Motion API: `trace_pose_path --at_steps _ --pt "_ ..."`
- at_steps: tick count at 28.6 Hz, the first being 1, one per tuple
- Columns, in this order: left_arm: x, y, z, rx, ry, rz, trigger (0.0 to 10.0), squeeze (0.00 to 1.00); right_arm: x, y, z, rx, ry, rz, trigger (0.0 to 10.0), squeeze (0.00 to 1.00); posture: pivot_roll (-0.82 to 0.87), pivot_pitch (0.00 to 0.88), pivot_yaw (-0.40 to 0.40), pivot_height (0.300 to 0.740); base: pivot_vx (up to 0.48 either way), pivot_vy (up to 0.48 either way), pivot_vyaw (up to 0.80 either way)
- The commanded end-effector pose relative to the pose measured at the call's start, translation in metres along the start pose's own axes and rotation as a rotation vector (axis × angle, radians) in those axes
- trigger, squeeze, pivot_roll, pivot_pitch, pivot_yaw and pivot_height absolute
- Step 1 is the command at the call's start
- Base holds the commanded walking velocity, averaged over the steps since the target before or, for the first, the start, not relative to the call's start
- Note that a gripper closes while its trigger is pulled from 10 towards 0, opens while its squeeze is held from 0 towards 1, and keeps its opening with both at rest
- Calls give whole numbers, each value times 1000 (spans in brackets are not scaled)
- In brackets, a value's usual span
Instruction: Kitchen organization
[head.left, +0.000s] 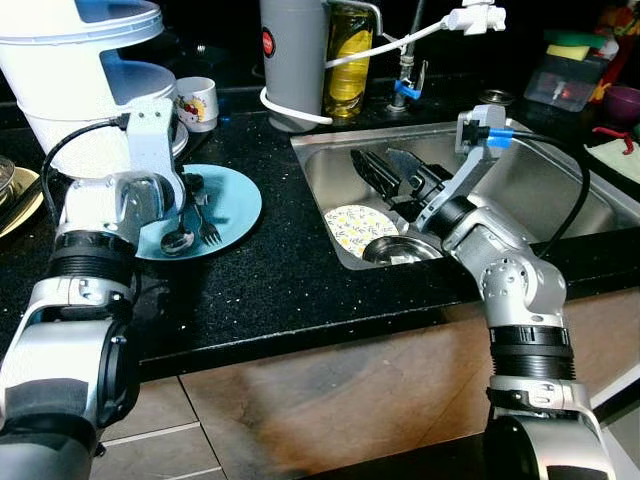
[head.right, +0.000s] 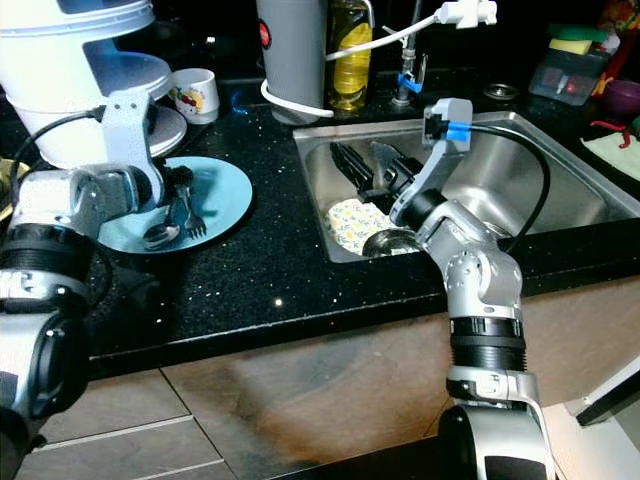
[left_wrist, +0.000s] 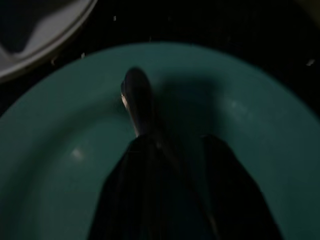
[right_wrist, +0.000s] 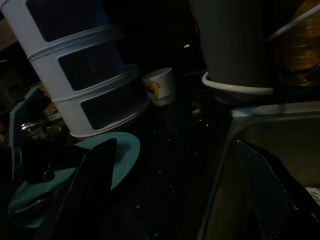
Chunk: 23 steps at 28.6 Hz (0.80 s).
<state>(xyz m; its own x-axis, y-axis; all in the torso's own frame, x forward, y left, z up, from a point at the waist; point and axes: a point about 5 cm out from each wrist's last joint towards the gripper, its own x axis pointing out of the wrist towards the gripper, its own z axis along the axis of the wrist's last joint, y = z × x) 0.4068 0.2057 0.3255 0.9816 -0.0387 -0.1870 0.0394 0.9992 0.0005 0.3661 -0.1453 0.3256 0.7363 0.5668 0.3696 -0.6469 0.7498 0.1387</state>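
Nearest, left gripper (head.left: 185, 205) open around cutlery on teal plate (head.left: 235, 200); right gripper (head.left: 385, 175) spread, empty, in the sink (head.left: 560, 190); patterned plate (head.left: 358, 226) unwashed, much left.

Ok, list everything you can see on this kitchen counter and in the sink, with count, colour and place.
Plate: one, teal, on the black counter left of the sink.
Spoon: one, silver, on the plate.
Fork: one, silver, on the plate beside the spoon.
Mug: one, white with print, behind the plate.
Container: one, white, tiered, back left.
Bottle: one, yellow liquid, behind the sink.
Patterned dish: one, white and yellow, in the sink.
Left gripper: over the plate, at the spoon.
Right gripper: black, in the sink, jaws open.
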Motion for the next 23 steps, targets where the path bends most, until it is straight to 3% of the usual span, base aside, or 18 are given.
trace_pose_path --at_steps 1,5,6,7,11,14,23 --pt "-1 4 -6 23 26 12 10000 1000 -1 3 -1 2 12 23 10000 0 23 173 17 740 0 0 0" --pt "-1 7 -5 12 35 26 10000 1000 -2 3 1 -2 16 28 10000 0 23 173 17 740 0 0 0" --pt "-2 9 -2 -7 37 33 10000 133 -2 3 2 -4 17 31 10000 0 22 178 18 740 0 0 0" --pt "-4 12 1 -8 51 65 10000 0 -2 1 4 -10 18 32 10000 0 22 178 18 740 0 0 0" --pt "-9 20 8 26 79 104 10000 0 -3 -1 8 -18 22 32 10000 0 22 182 16 740 0 0 0" --pt "-18 26 17 120 64 64 10000 0 -3 -3 12 -23 23 30 10000 0 27 186 19 740 0 0 0" --pt "-24 31 7 152 192 41 10000 0 -6 -5 9 -18 46 26 10000 0 40 196 25 740 0 0 0"
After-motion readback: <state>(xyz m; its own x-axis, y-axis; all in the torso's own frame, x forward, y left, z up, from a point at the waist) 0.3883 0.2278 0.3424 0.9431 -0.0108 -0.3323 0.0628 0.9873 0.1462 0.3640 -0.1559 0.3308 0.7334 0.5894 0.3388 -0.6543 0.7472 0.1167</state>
